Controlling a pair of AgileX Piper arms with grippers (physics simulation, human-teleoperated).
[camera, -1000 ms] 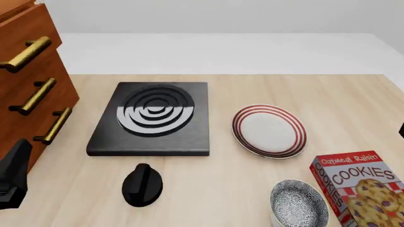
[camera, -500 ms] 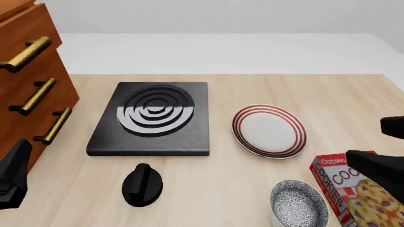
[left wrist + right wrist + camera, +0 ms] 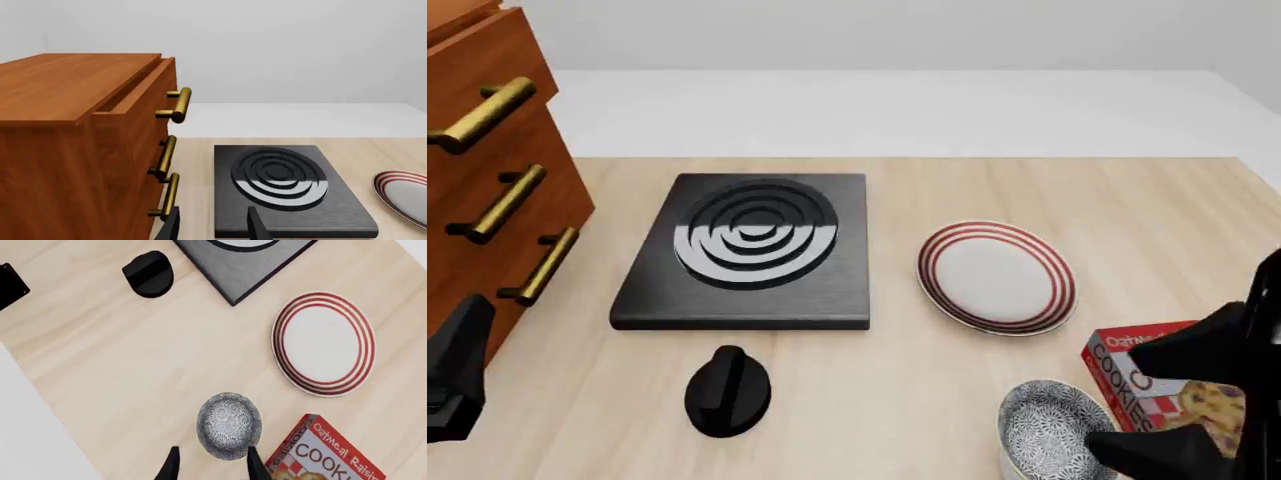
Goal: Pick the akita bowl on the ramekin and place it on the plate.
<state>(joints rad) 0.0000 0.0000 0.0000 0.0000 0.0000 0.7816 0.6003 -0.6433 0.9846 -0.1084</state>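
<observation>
Reach step: right hand point(image 3: 208, 464), fingers spread, hovers above the akita bowl point(image 3: 229, 425) (ramekin hidden beneath); next, descend and grip.

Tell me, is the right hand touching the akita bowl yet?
Apart. The right wrist view shows the right hand open, with the akita bowl lying beyond its fingertips.

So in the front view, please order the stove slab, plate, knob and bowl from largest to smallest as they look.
1. Stove slab
2. Plate
3. Bowl, though it is cut by the frame edge and nearer the camera
4. Knob
</observation>
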